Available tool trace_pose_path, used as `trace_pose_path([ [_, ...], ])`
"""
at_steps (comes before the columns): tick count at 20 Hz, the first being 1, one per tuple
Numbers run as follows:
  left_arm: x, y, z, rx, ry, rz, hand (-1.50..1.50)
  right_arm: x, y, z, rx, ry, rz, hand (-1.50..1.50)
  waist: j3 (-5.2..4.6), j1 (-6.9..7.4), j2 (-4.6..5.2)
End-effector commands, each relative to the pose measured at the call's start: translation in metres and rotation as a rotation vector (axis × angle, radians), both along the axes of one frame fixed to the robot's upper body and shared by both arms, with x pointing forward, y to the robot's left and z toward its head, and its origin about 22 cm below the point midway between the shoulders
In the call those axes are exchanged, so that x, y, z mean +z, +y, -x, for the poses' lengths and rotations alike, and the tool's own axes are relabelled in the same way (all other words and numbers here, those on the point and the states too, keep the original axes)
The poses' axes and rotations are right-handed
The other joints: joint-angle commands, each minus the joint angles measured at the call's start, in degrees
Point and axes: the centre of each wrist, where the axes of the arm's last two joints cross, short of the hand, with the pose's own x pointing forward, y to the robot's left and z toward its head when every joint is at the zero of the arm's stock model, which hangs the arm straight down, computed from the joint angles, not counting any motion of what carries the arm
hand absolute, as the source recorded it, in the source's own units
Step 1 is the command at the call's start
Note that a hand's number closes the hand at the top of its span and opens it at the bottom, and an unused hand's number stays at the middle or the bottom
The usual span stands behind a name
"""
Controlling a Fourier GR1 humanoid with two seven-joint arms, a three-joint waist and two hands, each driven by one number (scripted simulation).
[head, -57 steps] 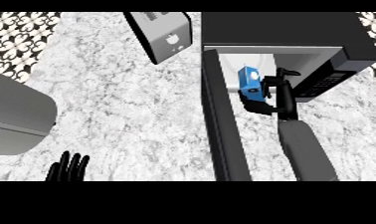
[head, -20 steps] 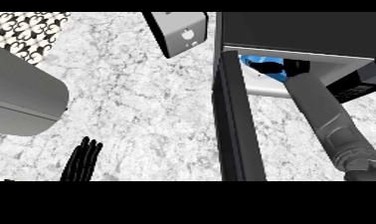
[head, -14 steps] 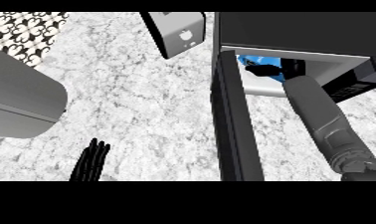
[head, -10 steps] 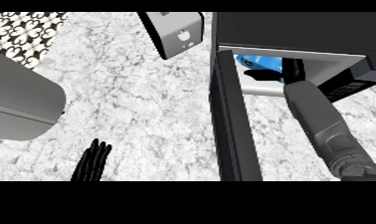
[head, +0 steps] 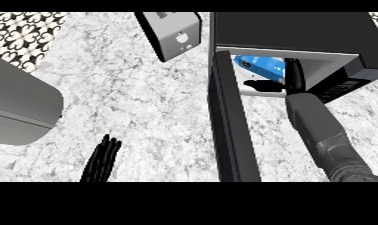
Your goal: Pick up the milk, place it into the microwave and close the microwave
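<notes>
The milk [head: 260, 67], a blue carton, lies tilted inside the cavity of the black microwave [head: 295, 29] at the upper right. My right hand [head: 294, 75] reaches into the cavity from the lower right. Its fingers run along the carton's right side and its thumb curls under the carton's near edge. The microwave door [head: 232, 129] stands open, a dark slab stretching toward me just left of my right forearm. My left hand [head: 103, 161] rests open at the lower left edge, fingers up.
A grey toaster-like box [head: 173, 36] stands on the marble counter [head: 133, 99] left of the microwave. A large grey rounded object [head: 22, 106] sits at the left edge. Patterned tiles [head: 26, 29] show at the top left.
My right hand has carried the milk from outside the opening into the microwave cavity. The left hand has stayed low at the left.
</notes>
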Motion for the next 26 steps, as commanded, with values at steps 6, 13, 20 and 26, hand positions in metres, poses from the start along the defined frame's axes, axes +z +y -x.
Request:
trace_pose_path([
  [6, -0.007, -0.011, -0.006, 0.005, -0.004, -0.017, -1.5, -0.041, -0.042, 0.046, 0.103, 0.052, -0.168, -1.5, 0.19, -2.46, -0.32],
  [13, 0.01, -0.016, -0.017, -0.015, -0.016, -0.01, -1.5, -0.075, -0.053, 0.089, 0.171, 0.069, -0.25, -1.5, 0.16, -3.67, -0.77],
  [20, -0.001, -0.025, -0.022, -0.126, 0.051, 0.031, -1.5, -0.097, -0.058, 0.124, 0.241, 0.046, -0.462, -1.5, 0.02, -5.14, -1.22],
  [26, -0.008, -0.022, -0.021, -0.17, 0.103, -0.101, 1.5, -0.101, -0.081, 0.152, 0.269, 0.014, -0.531, -1.5, -0.03, -5.72, -1.55],
])
